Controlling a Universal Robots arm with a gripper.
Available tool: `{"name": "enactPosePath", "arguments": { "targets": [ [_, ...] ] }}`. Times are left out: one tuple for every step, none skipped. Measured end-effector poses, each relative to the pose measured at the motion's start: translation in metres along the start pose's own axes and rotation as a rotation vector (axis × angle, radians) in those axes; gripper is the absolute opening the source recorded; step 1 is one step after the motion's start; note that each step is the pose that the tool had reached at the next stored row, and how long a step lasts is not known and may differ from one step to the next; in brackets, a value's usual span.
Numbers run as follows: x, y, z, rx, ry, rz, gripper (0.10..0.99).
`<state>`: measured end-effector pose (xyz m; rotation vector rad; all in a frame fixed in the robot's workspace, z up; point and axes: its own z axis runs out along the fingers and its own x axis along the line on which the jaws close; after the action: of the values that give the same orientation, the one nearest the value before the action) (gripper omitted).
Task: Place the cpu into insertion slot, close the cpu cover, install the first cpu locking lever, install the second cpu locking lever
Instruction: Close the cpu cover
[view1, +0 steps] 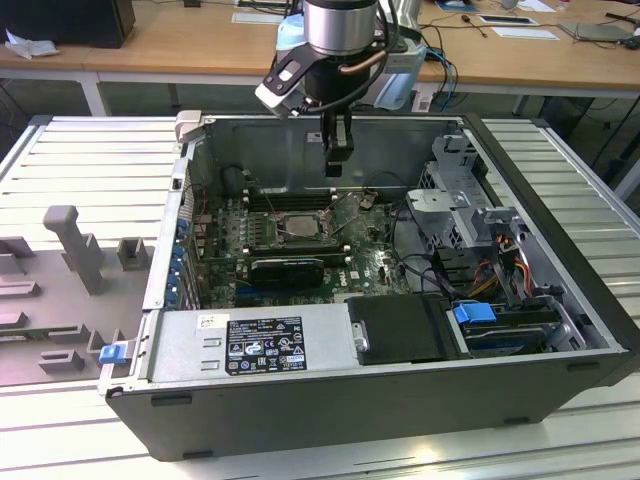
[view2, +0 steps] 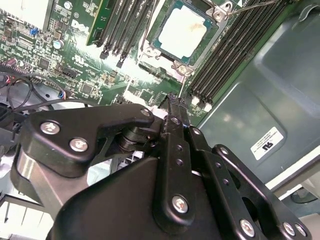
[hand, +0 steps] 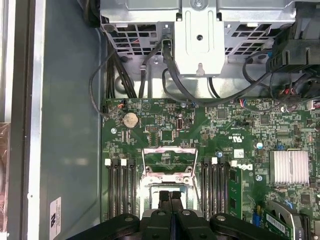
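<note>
Exterior view: we record the gripper (view1: 338, 160) hanging inside the open computer case (view1: 400, 410), fingers together, above the motherboard (view1: 370, 265). The cpu (view1: 300, 226) lies in the insertion slot (view1: 268, 230), below the gripper and apart from it.

Second wrist view: we note the cpu (view2: 182, 30), pale face up, seated in the insertion slot (view2: 150, 52), with the closed fingers (view2: 175, 120) near it.

First wrist view: we log the fingertips (hand: 164, 196) touching each other over the insertion slot (hand: 150, 186).

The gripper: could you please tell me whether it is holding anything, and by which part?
Nothing is held: the gripper has its jaws shut together with nothing between them, clear above the cpu.
</note>
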<state>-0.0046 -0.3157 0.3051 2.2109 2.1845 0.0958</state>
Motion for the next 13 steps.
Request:
{"name": "enactPosePath", "arguments": {
  "targets": [
    [0.0001,0.0002,-0.0009,0.0,-0.0001,0.0,0.106],
    [0.0003,0.0005,-0.003,0.0,-0.0001,0.0,0.106],
    [0.0005,0.0008,-0.0052,0.0,-0.0001,0.0,0.106],
    [0.0007,0.001,-0.006,0.0,0.0001,0.0,0.106],
    [0.0008,0.0013,-0.0061,0.0,-0.0003,0.0,0.106],
    [0.0009,0.0014,-0.0066,0.0,-0.0012,0.0,0.106],
    [0.001,0.0015,-0.0073,0.0,-0.0024,0.0,0.106],
    [0.0011,0.0015,-0.0077,0.0,-0.0027,0.0,0.106],
    [0.0012,0.0015,-0.0083,0.0,-0.0028,0.0,0.106],
    [0.0013,0.0015,-0.0088,0.0,-0.0029,0.0,0.106],
    [0.0013,0.0016,-0.0092,0.0,-0.0029,0.0,0.106],
    [0.0014,0.0017,-0.0097,0.0,-0.0029,0.0,0.106],
    [0.0015,0.0017,-0.0099,0.0,-0.003,0.0,0.106]
  ]
}}
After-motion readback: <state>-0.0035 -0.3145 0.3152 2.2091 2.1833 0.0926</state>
